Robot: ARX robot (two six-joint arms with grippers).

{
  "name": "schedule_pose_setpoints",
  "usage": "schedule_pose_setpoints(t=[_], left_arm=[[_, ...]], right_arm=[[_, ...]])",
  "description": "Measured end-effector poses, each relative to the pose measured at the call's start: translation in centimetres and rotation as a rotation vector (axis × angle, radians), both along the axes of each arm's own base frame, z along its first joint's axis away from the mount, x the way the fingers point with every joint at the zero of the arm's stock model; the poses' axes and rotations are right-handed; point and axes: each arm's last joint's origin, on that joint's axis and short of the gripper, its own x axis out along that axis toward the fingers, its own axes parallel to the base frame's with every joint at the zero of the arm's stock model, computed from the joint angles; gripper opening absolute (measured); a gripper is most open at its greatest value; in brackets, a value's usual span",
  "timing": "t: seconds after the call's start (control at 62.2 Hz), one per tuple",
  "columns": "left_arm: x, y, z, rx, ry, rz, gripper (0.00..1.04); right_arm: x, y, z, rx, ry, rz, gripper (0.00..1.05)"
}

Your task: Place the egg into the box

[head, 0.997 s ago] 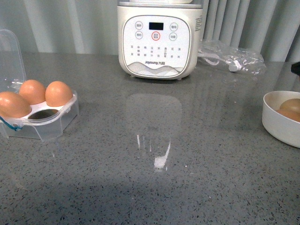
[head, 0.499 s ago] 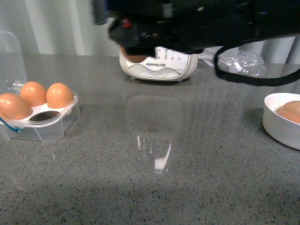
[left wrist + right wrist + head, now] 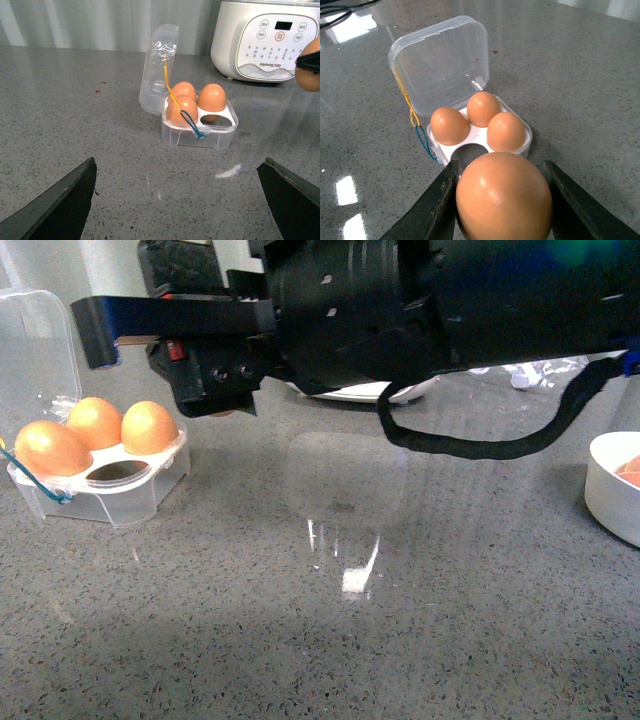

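The egg (image 3: pixel 504 196) is gripped between the two fingers of the right pincer (image 3: pixel 503 210) and held in the air above the table (image 3: pixel 400 640), near the box (image 3: pixel 200 137) but apart from it. The box is set on the table's left side with its clear lid (image 3: pixel 160 65) stood open. Three eggs (image 3: pixel 212 96) are seated in its cups and one cup (image 3: pixel 216 118) is seen empty. The left pincer (image 3: pixel 175 200) is spread wide, with nothing held.

Front view low; both wrists angled toward box (image 3: pixel 128 502).
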Motion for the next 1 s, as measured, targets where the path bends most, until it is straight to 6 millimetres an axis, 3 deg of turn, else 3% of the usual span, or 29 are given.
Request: schedule_pose_setpoints(t=[0.627, 0.997], left_arm=[[0.0, 0.0, 0.0, 0.0, 0.0, -0.001, 0.98], [0.0, 0.0, 0.0, 0.0, 0.0, 0.0, 0.98]], right_arm=[[1.7, 4.9, -0.6, -0.001, 0.044, 0.119, 0.43], [1.9, 5.2, -1.1, -0.023, 0.062, 0.114, 0.43]])
